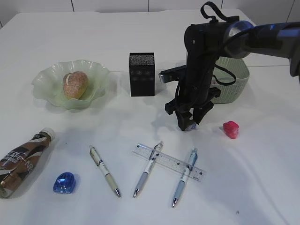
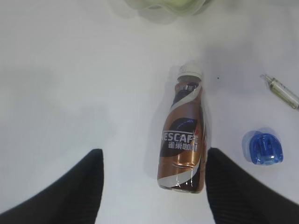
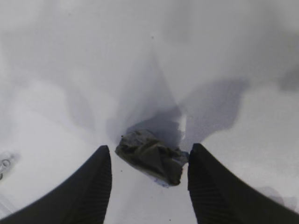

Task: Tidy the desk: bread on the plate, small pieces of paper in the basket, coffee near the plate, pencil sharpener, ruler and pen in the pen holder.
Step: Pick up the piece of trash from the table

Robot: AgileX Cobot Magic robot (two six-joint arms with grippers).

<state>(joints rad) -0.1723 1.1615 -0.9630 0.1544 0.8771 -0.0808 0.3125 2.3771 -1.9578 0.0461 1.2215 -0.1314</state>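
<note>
— What's in the containers?
— Bread [image 1: 75, 84] sits on the green plate [image 1: 44, 82]; I can't see into the basket [image 1: 236, 77] or black pen holder [image 1: 141, 74].
— Any writing?
— "NESCAFÉ" on the coffee bottle [image 2: 183, 140], lying well below the open left pincer [image 2: 154, 184] jaws. The right pincer [image 3: 149, 179] straddles crumpled paper [image 3: 152, 158] on the desk [image 1: 262, 154], not gripping

The right arm [image 1: 206, 51] is matte black with a looping black cable, and its fingers [image 3: 93, 191] are ribbed black.
</note>
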